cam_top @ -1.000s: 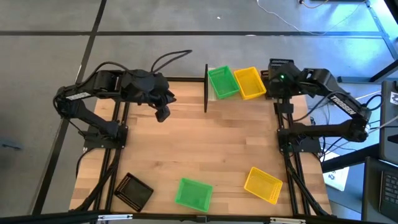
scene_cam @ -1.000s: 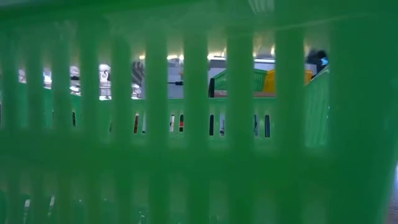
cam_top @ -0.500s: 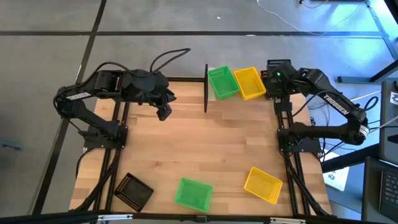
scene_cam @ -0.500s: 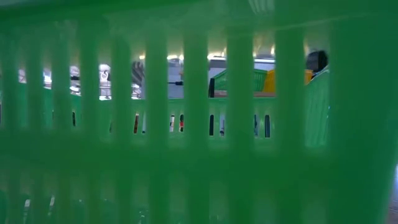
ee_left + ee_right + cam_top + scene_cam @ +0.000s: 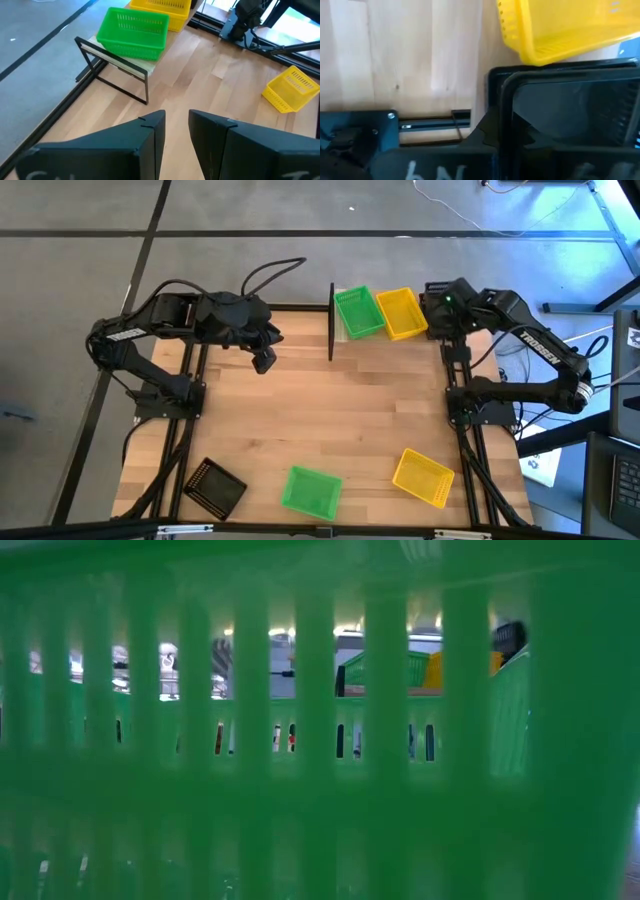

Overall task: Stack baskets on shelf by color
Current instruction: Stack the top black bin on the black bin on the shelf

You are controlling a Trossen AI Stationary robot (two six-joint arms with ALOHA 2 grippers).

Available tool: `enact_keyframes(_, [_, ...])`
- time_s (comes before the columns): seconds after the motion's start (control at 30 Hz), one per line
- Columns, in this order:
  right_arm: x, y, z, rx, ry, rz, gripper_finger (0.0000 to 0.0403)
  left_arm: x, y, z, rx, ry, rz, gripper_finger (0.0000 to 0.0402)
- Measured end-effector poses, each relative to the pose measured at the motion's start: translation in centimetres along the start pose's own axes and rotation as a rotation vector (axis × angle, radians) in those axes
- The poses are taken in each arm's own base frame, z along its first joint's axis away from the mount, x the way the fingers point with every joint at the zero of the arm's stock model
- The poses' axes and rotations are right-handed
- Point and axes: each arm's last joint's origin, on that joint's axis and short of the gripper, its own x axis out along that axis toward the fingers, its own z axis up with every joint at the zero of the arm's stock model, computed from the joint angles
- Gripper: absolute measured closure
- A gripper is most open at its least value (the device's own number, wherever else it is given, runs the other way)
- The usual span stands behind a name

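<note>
1. Black basket (image 5: pixel 570 120) clamped in right gripper (image 5: pixel 437 298), just beside yellow basket (image 5: pixel 402 313) on shelf (image 5: pixel 131 64).
2. Probably light, stiff, slick plastic; best pinched by the rim wall.
3. Left gripper (image 5: pixel 175 135) parted, empty, above tabletop (image 5: pixel 320 420).

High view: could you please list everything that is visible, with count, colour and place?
shelf: one, pale wood with black posts, table's far edge
shelf baskets: three, green, yellow and black, side by side on the shelf
table baskets: three, black, green, yellow, along the near edge
held basket: one, black, beside the yellow shelf basket
table: one, planked wood
left gripper: open, empty, above the table's far left
right gripper: shut on the held basket
</note>
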Motion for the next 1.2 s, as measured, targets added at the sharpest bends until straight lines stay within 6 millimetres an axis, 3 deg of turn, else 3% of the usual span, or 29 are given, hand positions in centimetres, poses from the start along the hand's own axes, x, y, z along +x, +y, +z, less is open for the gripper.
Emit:
enact_keyframes(0.43, [0.10, 0.11, -0.07, 0.014, 0.017, 0.022, 0.0400, 0.00, 0.00, 0.00, -0.001, 0.000, 0.000, 0.0324])
enact_keyframes(0.97, [0.11, -0.11, 0.05, 0.010, 0.013, -0.007, 0.0325, -0.02, 0.01, 0.00, -0.001, 0.000, 0.000, 0.0324])
enact_keyframes(1.2, [0.09, -0.60, 0.27, 0.022, 0.017, -0.081, 0.0322, -0.02, 0.01, 0.00, -0.001, 0.000, 0.000, 0.0324])
